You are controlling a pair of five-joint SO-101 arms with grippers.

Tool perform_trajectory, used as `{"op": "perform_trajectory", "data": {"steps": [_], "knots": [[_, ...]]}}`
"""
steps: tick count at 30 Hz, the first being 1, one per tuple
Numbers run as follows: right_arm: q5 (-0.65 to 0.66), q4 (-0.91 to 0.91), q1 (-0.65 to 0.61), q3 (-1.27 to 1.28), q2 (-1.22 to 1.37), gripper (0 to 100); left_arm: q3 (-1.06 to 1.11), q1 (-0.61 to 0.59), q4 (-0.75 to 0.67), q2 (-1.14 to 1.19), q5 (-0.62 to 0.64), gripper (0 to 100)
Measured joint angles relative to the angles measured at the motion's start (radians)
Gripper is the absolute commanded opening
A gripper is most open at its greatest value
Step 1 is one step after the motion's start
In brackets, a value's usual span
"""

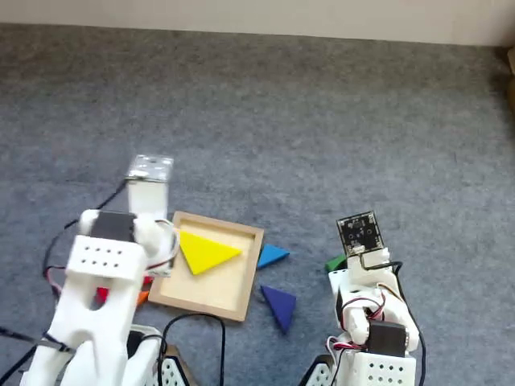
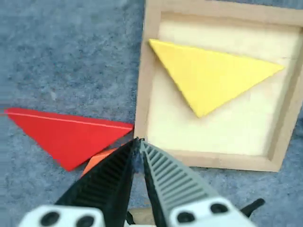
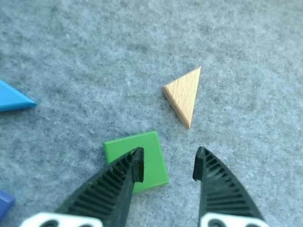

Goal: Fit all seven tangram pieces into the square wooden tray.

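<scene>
Right wrist view: green square lies beneath the spread right claw.

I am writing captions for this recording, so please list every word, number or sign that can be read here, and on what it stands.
None can be read.
The wooden tray, yellow triangle, red triangle, green square and bare wood triangle carry no print.
The small dark board on the right arm has marks too small to read.
</scene>
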Motion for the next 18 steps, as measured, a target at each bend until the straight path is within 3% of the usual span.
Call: {"op": "perform_trajectory", "data": {"steps": [4,14,18], "knots": [[0.000,0.000,0.000,0.000,0.000,18.0,0.018,0.058,-0.077,0.051,0.000,1],[0.000,0.000,0.000,0.000,0.000,18.0,-0.069,0.115,-0.198,0.463,0.002,1],[0.000,0.000,0.000,0.000,0.000,18.0,-0.143,0.175,-0.252,0.588,0.072,1]]}}
